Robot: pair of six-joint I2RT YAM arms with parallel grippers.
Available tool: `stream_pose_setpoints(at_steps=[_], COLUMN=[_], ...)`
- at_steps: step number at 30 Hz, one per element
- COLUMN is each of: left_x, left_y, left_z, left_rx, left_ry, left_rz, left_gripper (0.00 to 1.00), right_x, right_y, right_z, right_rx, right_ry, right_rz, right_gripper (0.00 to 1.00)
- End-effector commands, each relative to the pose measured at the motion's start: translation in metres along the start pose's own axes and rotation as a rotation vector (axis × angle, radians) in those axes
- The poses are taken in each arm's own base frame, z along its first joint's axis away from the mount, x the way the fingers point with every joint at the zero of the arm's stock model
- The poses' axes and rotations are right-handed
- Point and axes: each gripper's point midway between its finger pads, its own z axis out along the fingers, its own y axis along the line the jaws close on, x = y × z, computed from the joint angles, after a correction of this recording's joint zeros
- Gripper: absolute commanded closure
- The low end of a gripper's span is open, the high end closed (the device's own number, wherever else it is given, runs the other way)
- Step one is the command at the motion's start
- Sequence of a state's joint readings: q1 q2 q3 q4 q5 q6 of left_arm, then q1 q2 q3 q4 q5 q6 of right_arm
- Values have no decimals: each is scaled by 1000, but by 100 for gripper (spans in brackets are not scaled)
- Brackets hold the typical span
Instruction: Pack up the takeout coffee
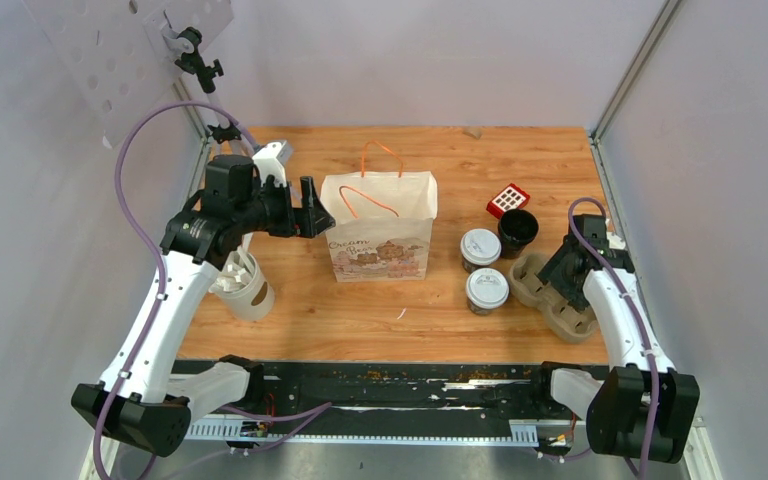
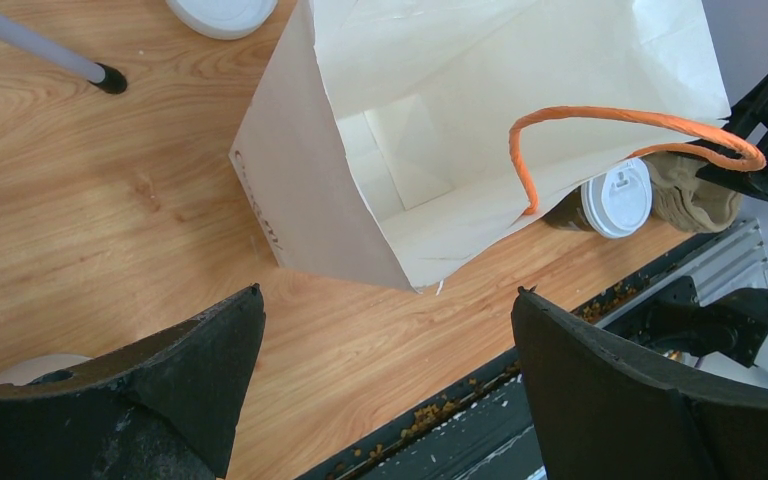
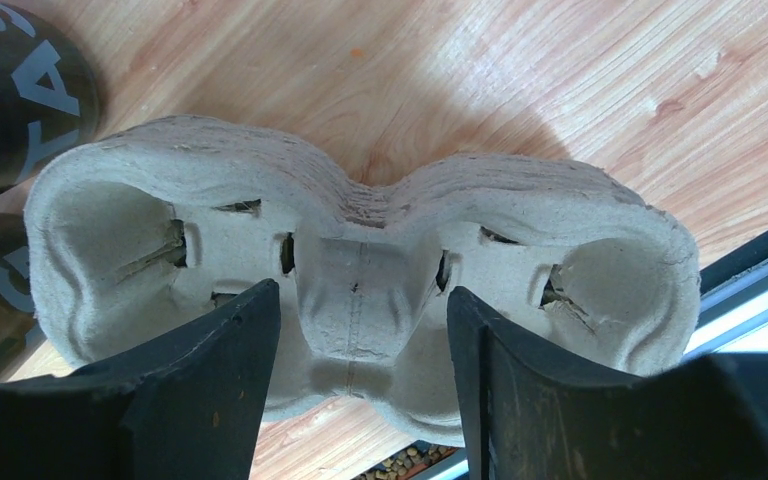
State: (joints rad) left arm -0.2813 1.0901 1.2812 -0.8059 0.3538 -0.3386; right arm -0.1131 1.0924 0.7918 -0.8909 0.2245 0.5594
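Note:
Two takeout coffee cups with white sip lids stand right of the bag, one farther back (image 1: 480, 248) and one nearer (image 1: 487, 290). One lid (image 2: 615, 197) shows past the bag in the left wrist view. The white paper bag (image 1: 380, 235) with orange handles stands upright and open, its inside bare (image 2: 430, 130). My left gripper (image 1: 312, 205) hovers open and empty at the bag's left side (image 2: 388, 290). My right gripper (image 1: 557, 272) is open over the pulp cup carrier (image 1: 550, 295), its fingers either side of the carrier's middle ridge (image 3: 362, 290).
A lidless pale cup with brown ovals (image 1: 245, 290) stands under the left arm. A black cup (image 1: 517, 230) and a red-and-white box (image 1: 508, 199) sit behind the coffees. A loose white lid (image 2: 222, 12) lies behind the bag. Dark cup sides (image 3: 20, 90) stand left of the carrier.

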Motion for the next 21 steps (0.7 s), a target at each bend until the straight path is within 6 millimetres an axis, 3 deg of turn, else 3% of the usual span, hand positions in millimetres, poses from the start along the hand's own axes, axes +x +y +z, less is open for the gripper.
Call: stream_pose_setpoints(at_steps=[1,6,21], left_x=[-6,-6,-5], left_y=[-2,-1,2], left_z=[-2,-1,0], left_rx=[8,4,-4], left_ry=[-36,-36,-34], left_rz=[15,16,17], left_gripper=[0,0,0], right_x=[-3,-5,-8], right_y=[4,6,3], right_z=[5,5,-1], right_rx=[-10,-14,-9], right_ry=[-8,-11,-21], right_rz=[27,27,8], right_gripper=[39,40,56])
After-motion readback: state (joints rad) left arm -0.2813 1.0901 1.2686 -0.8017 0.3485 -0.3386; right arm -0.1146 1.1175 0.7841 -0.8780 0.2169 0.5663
